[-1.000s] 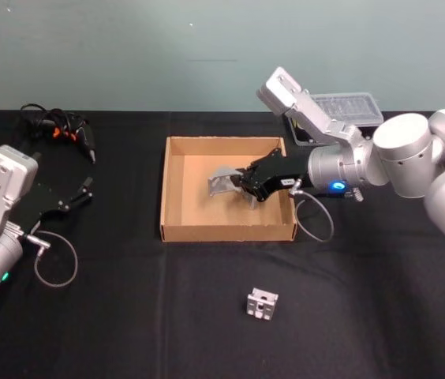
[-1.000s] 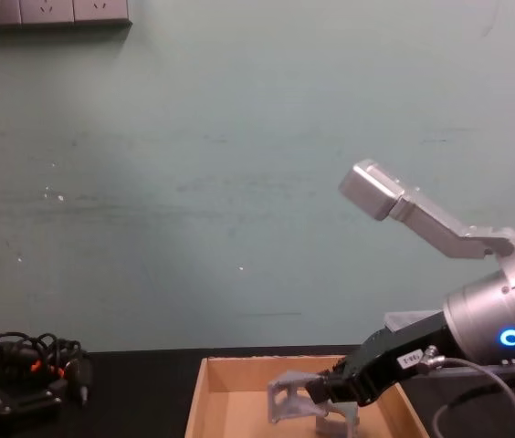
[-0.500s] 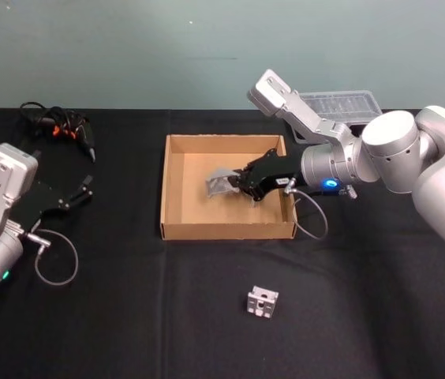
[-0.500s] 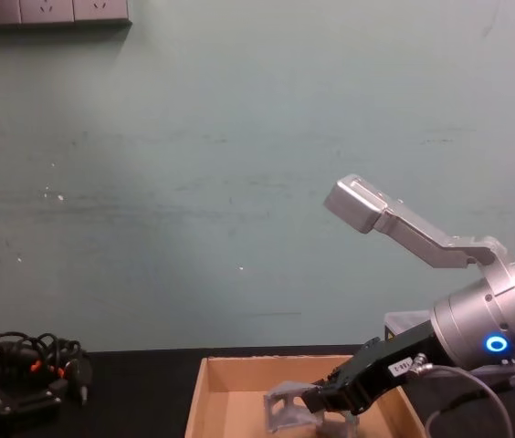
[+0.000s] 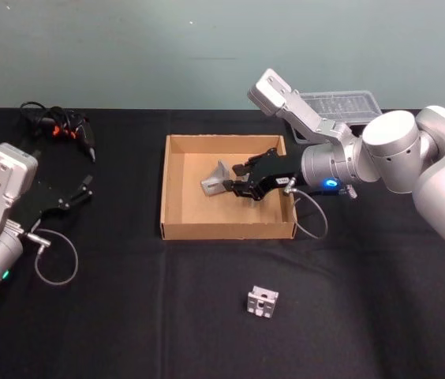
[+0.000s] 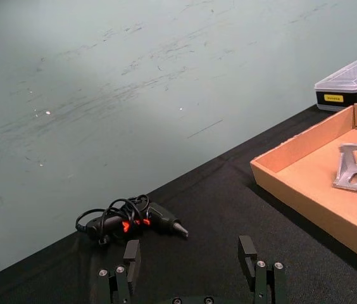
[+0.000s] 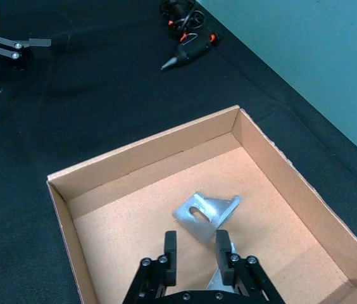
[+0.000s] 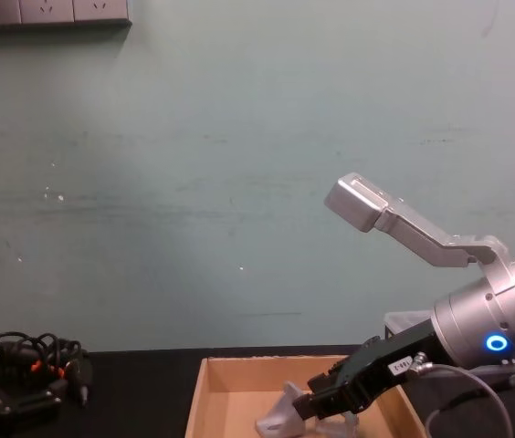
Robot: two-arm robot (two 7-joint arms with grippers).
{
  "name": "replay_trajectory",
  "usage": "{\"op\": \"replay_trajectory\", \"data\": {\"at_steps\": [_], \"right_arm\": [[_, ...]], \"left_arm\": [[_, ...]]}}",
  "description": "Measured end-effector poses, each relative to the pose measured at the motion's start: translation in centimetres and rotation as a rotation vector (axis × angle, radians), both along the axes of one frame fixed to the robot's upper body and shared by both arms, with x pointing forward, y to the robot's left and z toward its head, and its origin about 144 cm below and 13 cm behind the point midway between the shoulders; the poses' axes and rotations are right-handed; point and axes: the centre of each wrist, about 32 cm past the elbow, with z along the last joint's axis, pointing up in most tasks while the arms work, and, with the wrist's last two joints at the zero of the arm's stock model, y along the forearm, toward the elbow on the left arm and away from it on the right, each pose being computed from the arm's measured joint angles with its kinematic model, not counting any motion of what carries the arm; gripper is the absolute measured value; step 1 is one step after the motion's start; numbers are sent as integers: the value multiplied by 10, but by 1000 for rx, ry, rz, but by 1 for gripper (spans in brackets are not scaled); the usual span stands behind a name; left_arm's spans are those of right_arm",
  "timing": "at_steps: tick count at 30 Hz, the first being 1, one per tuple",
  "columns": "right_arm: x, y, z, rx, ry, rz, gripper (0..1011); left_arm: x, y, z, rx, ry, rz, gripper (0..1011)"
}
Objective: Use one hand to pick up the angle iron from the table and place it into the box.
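Right fingers: 2 flat black fingers, spread apart and clamped on nothing.
Right hand: low inside the box, pointing toward 9 o'clock in the head view and tipped slightly down. Its tips sit just beside the angle iron; I cannot tell whether they touch it.
Angle iron: a grey bracket with a slotted hole, resting on the box floor near the middle, at 9 o'clock from the fingertips.
Box: tan cardboard with low walls and no lid, lying flat on the tabletop.
Right arm: comes in from 3 o'clock across the box's right wall. The forearm is nearly level, a blue ring is lit at the wrist, and a silver bracket rises toward 11 o'clock.
Left hand: parked at 9 o'clock from the box, well apart from it, with 2 fingers spread and nothing between them.
Second bracket: on the tabletop at 5 o'clock from the box.
Black case: has a clear lid and sits at 1 o'clock from the box.
Corded tool: black and orange, at 10 o'clock from the box.
Tabletop: matte black.
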Motion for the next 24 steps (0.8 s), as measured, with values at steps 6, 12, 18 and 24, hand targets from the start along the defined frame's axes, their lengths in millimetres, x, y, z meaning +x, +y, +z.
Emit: {"op": "replay_trajectory", "data": {"at_steps": [6,12,18,24], "right_arm": [[0,0,0,1,0,-1,521],[0,0,0,1,0,-1,732],[0,0,0,1,0,-1,915],[-3,-2,0,9,-9,2,1004]], "left_arm": [[0,0,0,0,0,0,1011],[0,0,0,0,0,0,1011],[0,0,0,0,0,0,1011],[0,0,0,0,0,0,1011]]}}
